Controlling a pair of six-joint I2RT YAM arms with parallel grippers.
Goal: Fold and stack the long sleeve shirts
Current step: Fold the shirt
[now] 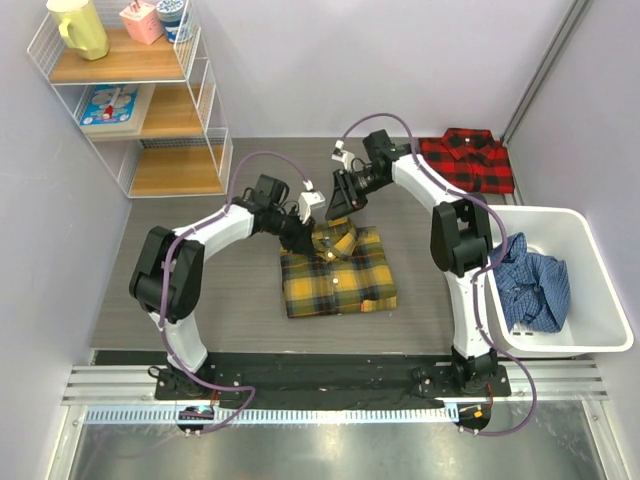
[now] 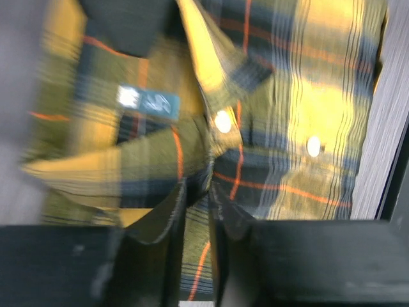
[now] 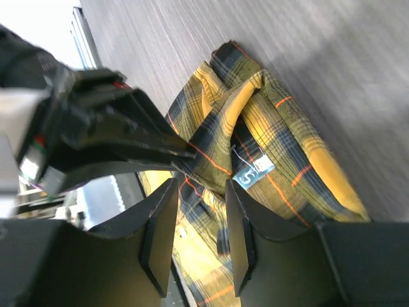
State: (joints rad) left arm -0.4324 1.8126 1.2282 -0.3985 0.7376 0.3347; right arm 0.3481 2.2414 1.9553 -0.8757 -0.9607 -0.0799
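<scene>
The yellow plaid shirt (image 1: 337,275) lies folded at the table's middle, collar toward the back. My left gripper (image 1: 303,238) is nearly shut on the collar fabric; in the left wrist view (image 2: 199,188) its tips pinch a fold by a white button (image 2: 223,121). My right gripper (image 1: 341,207) is open just above the collar and holds nothing. In the right wrist view (image 3: 199,192) the shirt (image 3: 281,141) and its blue neck label (image 3: 254,171) lie under it. The red-and-black shirt (image 1: 467,160) lies folded at the back right.
A white bin (image 1: 590,330) at the right holds a crumpled blue plaid shirt (image 1: 530,290). A wire shelf unit (image 1: 140,95) with small items stands at the back left. A metal rail runs along the near edge.
</scene>
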